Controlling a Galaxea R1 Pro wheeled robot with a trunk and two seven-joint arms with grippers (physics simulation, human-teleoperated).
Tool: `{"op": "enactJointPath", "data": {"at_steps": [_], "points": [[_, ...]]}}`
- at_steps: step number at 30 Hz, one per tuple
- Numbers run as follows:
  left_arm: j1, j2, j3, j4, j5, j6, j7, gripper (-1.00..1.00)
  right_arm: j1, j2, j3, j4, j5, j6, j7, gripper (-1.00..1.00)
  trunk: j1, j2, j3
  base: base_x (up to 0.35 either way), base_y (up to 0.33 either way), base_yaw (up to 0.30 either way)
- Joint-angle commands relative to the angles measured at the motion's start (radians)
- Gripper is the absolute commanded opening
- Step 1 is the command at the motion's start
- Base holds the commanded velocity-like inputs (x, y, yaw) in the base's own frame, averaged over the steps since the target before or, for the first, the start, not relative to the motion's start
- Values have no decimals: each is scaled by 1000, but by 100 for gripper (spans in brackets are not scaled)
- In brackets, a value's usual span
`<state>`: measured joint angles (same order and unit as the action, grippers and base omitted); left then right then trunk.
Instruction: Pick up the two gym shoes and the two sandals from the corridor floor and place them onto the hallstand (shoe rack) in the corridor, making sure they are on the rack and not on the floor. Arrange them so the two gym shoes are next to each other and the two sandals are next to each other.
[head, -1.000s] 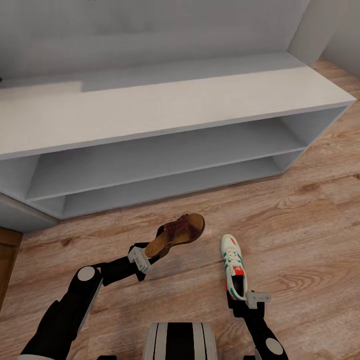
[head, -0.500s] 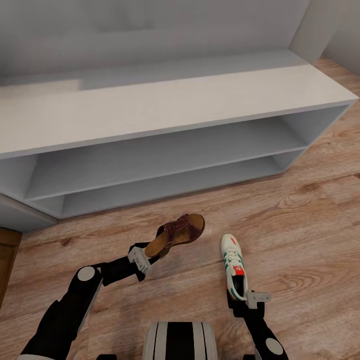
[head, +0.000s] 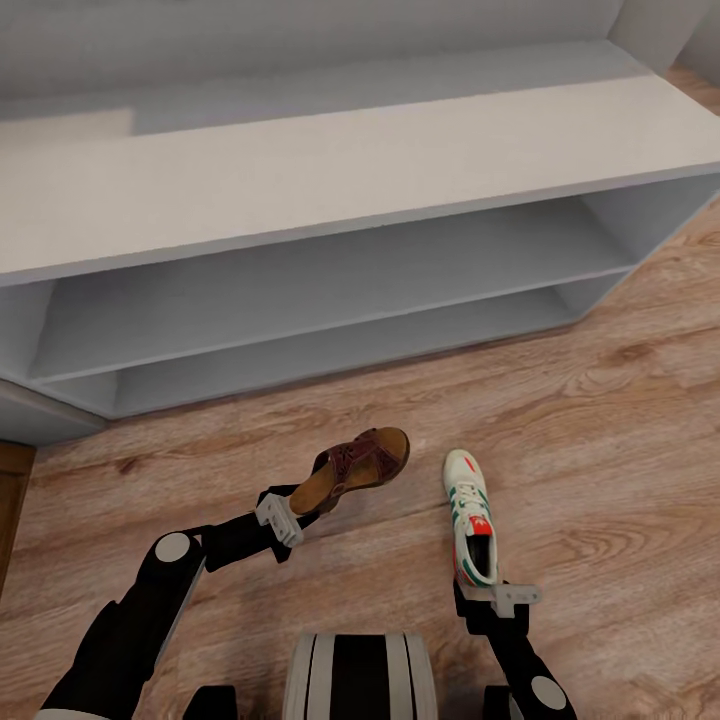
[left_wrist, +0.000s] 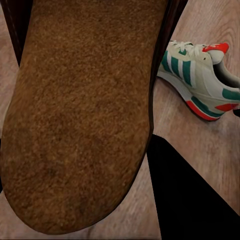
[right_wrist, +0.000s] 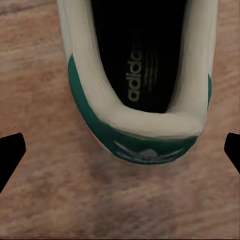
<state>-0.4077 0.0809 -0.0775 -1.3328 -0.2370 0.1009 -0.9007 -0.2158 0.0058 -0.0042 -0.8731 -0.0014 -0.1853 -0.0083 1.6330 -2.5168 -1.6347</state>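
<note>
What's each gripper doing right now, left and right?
Left gripper: closed on the sandal, held off the floor.
Right gripper: at the heel of the gym shoe; it is open and not gripping.

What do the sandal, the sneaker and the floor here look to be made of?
Sandal: dark brown straps that read as leather; a tan sole with a fuzzy, suede- or cork-like grain in the left wrist view. Sneaker: white upper, probably leather or synthetic, smooth with green stripes and a dark printed insole. Floor: wood-look planks, matte, with grain and knots; laminate or real wood cannot be told apart.
</note>
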Motion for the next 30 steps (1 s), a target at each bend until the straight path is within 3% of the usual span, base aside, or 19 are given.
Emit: {"op": "enactJointPath", "data": {"at_steps": [1, 7, 16, 19, 30], "points": [[0, 0, 0, -2, -1, 8, -4, -100, 0, 0, 0, 0, 0, -3, -1, 100, 0, 0, -6, 0, 0, 0], [0, 0, 0, -2, -1, 8, -4, -100, -1, 0, 0, 0, 0, -3, -1, 100, 3, -2, -37, 0, 0, 0], [0, 0, -1, -2, -1, 8, -4, -100, 0, 0, 0, 0, 0, -3, -1, 100, 3, -2, -41, 0, 0, 0], [0, 0, 0, -2, -1, 8, -4, -100, -1, 0, -1, 1, 0, -3, -1, 100, 4, -3, -52, 0, 0, 0], [0, 0, -1, -2, -1, 8, -4, -100, -1, 0, -1, 2, 0, -3, -1, 100, 4, -3, -52, 0, 0, 0]]}}
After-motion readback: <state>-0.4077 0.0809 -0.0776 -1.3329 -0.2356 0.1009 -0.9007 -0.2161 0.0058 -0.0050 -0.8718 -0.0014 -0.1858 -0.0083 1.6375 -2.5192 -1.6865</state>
